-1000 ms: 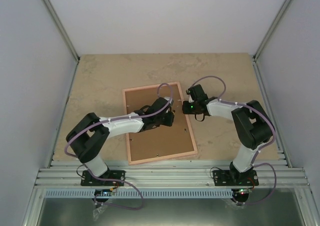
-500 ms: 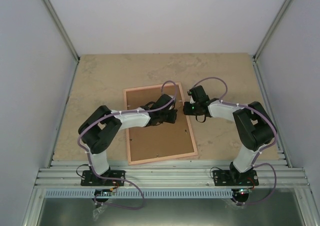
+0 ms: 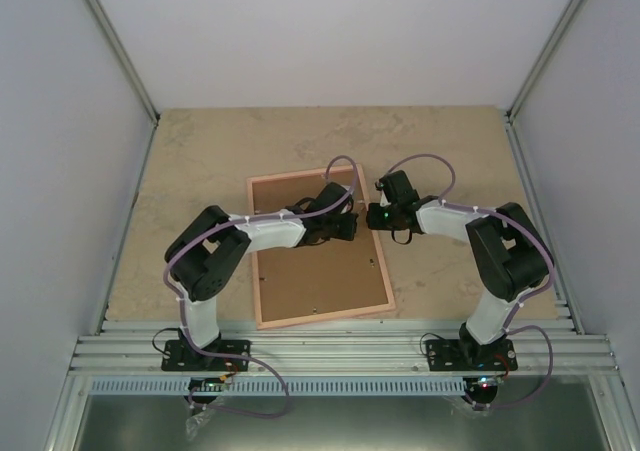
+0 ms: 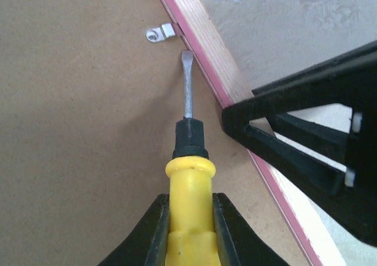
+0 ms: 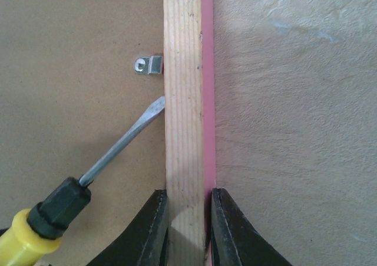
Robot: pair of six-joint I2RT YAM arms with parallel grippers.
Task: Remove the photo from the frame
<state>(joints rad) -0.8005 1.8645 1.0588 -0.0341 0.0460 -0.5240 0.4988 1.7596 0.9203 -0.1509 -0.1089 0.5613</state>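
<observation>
Seen from above, the beige counter (image 3: 200, 171) carries the frame (image 3: 320, 315) back-up at its middle, the photo hidden underneath. Left wrist: left tool (image 4: 190, 207) grasps a screwdriver (image 4: 189, 177), its blade just beside a clip (image 4: 160, 33). Right wrist: right tool (image 5: 188, 200) clenches the frame's rail. The next move is probably levering that clip aside.

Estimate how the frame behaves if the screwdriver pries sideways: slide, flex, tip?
The frame probably won't slide: the right tool clamps its wooden rail. Lying flat on the table, tipping looks unlikely. The broad fibreboard back may flex under the screwdriver.
</observation>
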